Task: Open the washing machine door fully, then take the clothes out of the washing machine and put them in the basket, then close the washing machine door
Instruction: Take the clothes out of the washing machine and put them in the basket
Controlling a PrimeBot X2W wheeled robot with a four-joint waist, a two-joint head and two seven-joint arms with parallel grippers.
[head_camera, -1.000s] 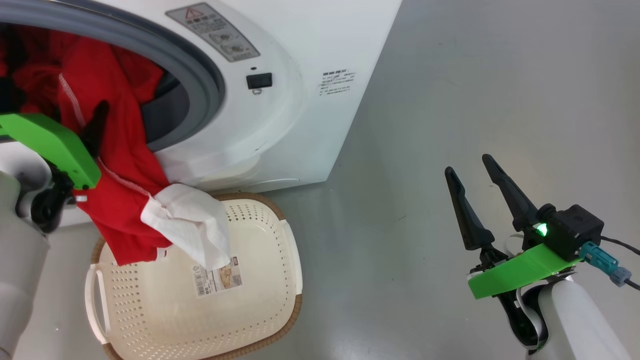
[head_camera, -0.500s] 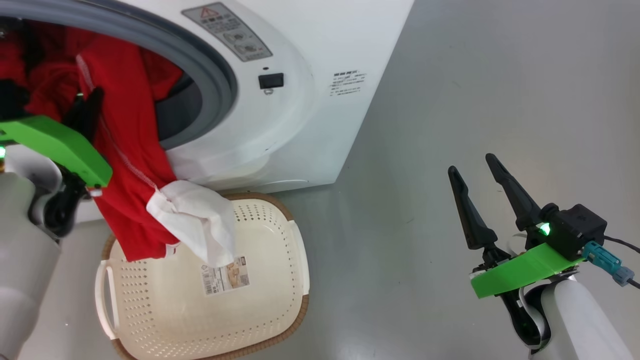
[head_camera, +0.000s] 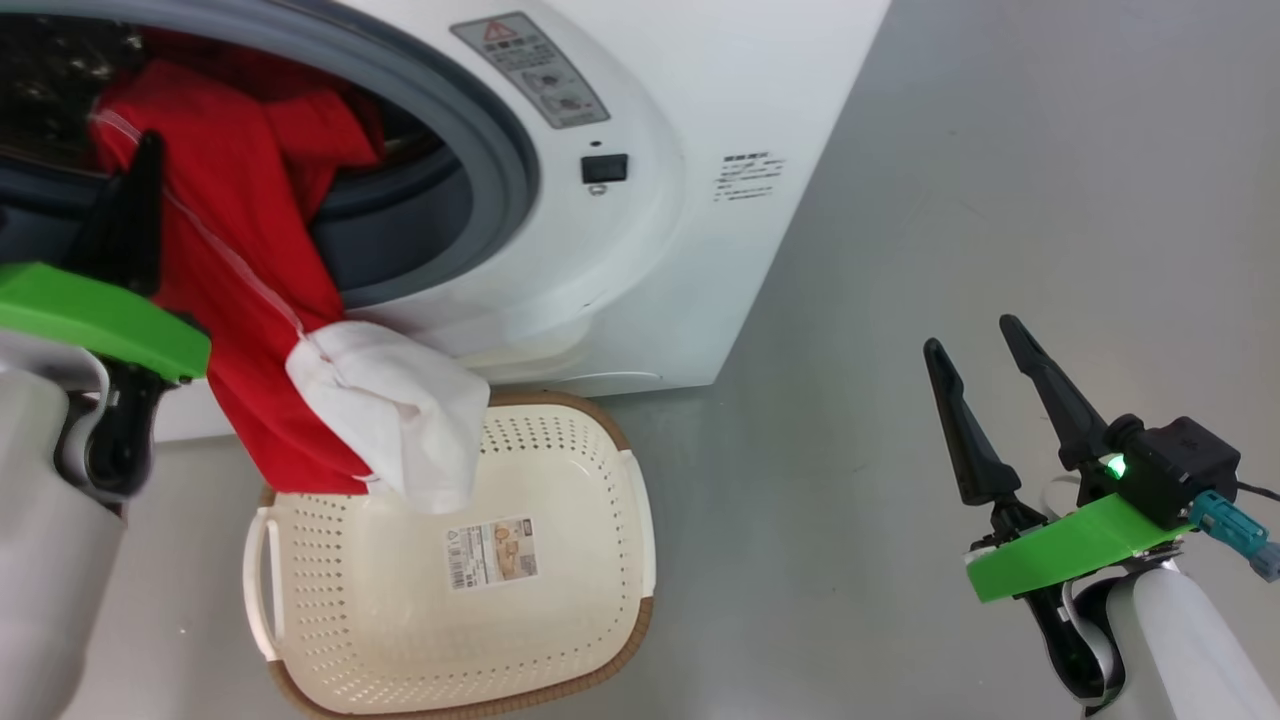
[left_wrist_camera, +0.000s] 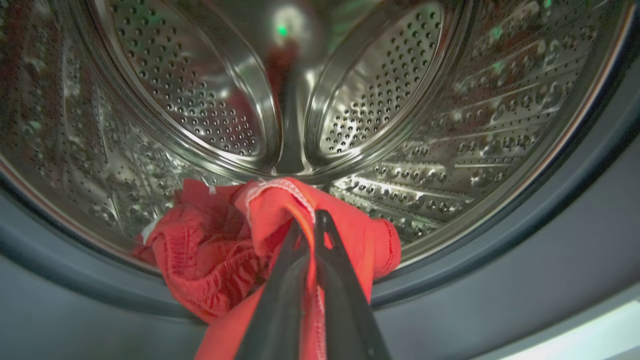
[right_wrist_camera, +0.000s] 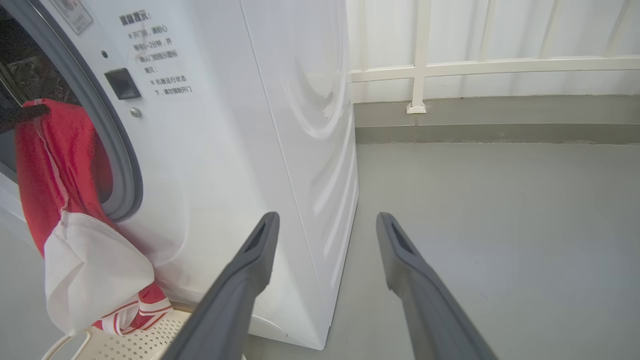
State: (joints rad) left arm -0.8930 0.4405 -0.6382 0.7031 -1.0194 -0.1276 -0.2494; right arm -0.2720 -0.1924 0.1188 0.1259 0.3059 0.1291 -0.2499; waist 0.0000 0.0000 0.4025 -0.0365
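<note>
The white washing machine (head_camera: 700, 120) stands with its mouth uncovered; its door is out of view. Red clothes (head_camera: 240, 270) with a white part (head_camera: 390, 420) hang from the drum over the grey rubber ring, down toward the cream basket (head_camera: 600, 590) on the floor below. My left gripper (head_camera: 145, 150) is shut on a fold of the red clothes (left_wrist_camera: 280, 205) at the drum's lip, fingers pressed together on the cloth. More red fabric (left_wrist_camera: 200, 260) lies bunched on the drum floor. My right gripper (head_camera: 970, 335) hovers open and empty over the floor at the right, its fingers (right_wrist_camera: 250, 260) spread.
Grey floor (head_camera: 1000, 150) spreads to the right of the machine. A white railing and low kerb (right_wrist_camera: 420, 107) run behind the machine. The basket's paper label (head_camera: 495, 552) shows on its bottom.
My left gripper has closed on the red garment at the drum's mouth. The head camera has shifted, so machine and basket sit further right in the picture. My right gripper stays open.
</note>
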